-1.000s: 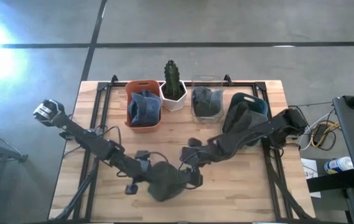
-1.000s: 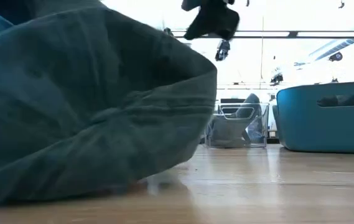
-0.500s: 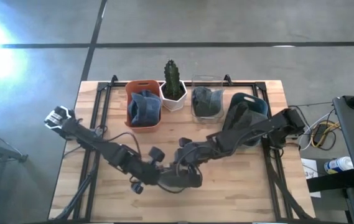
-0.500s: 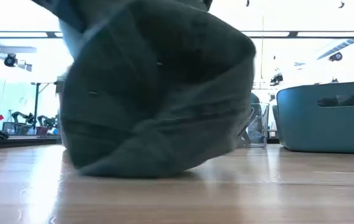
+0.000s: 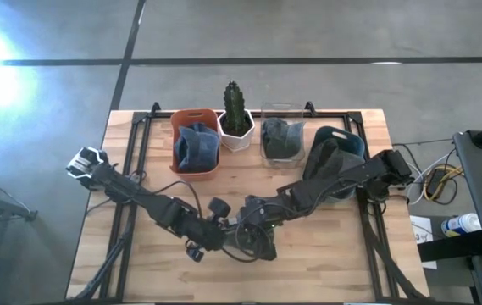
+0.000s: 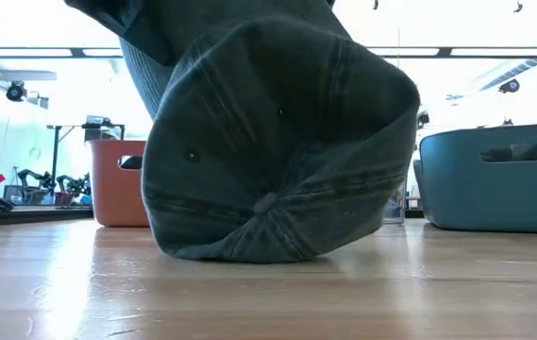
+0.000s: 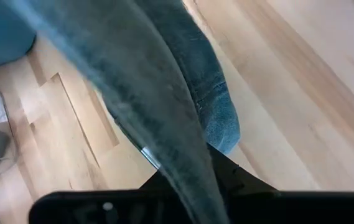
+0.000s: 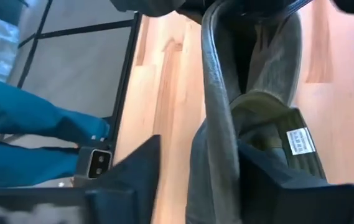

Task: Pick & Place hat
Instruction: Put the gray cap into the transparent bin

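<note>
The hat (image 6: 277, 151) hangs crown-forward over the table (image 5: 325, 254) near its front edge in the low view; from above, both arms hide it. The left gripper (image 5: 224, 233) pinches its fabric and the right gripper (image 8: 226, 155) is closing on it. Half a second earlier it sagged lower and leftward.

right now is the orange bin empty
No, the orange bin holds a folded blue hat, plain in the high view.
</note>
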